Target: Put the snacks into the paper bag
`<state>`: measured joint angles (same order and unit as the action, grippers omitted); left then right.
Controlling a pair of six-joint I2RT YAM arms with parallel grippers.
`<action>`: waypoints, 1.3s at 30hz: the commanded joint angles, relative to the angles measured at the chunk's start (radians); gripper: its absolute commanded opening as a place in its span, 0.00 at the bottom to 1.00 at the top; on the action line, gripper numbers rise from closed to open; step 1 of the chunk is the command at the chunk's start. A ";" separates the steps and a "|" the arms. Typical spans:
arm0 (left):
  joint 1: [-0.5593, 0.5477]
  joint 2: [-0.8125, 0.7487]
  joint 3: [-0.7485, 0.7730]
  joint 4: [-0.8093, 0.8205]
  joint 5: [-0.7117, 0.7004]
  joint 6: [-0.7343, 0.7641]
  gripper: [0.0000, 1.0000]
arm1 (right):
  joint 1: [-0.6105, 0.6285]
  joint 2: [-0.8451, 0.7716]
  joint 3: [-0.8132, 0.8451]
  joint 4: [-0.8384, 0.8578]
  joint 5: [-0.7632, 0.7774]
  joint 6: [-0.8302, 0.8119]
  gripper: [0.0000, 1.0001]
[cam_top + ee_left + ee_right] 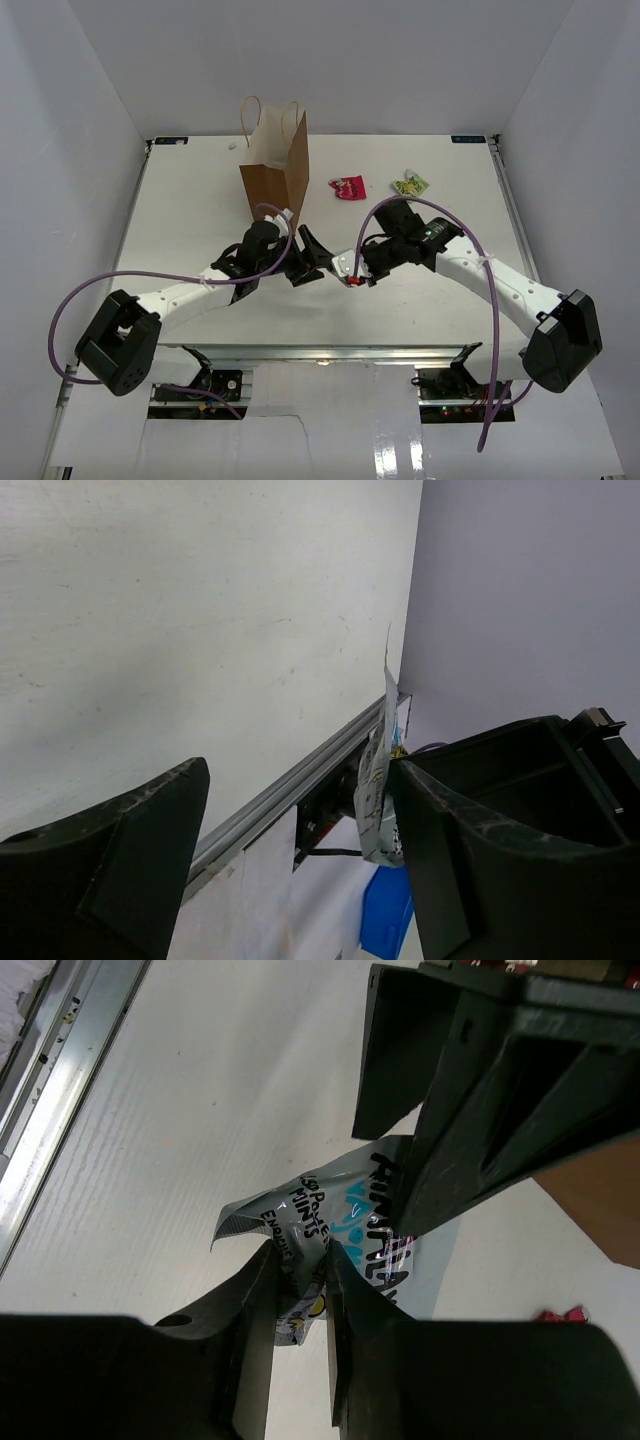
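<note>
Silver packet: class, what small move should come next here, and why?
Probably the left tool should close on the silver packet. The right tool pinches one end of it above the table, and its other end lies between the left tool's open fingers, so a handover looks ready; the paper bag stands on the left arm's side.

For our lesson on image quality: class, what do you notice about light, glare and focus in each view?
Top view: even, soft light, faint shadows, glare on the glossy sheet at the near edge. Left wrist view: left fingers dark and soft-edged, table bright. Right wrist view: packet print sharp, right fingers nearly black.
</note>
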<state>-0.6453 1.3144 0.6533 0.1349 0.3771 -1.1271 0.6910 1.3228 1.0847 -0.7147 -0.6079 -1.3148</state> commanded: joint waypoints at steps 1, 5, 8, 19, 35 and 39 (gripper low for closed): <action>-0.024 0.012 0.045 0.037 -0.006 -0.014 0.82 | 0.039 0.010 0.011 0.073 0.048 0.048 0.08; -0.033 0.029 0.042 0.060 0.005 -0.023 0.62 | 0.064 0.027 0.017 0.106 0.053 0.094 0.08; -0.034 0.023 0.029 0.066 0.005 -0.028 0.44 | 0.065 0.035 0.023 0.133 0.065 0.124 0.08; -0.034 -0.052 0.060 -0.038 -0.090 0.071 0.00 | 0.064 0.015 0.046 0.161 0.082 0.219 0.48; -0.011 -0.175 0.730 -0.615 -0.814 0.788 0.00 | -0.306 0.004 0.179 0.339 -0.055 0.682 0.77; 0.006 -0.068 0.911 -0.575 -0.869 0.989 0.00 | -0.335 -0.014 0.132 0.370 -0.066 0.723 0.77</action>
<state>-0.6537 1.1732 1.4506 -0.4423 -0.3817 -0.3557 0.3672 1.3449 1.2469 -0.3988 -0.6319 -0.6762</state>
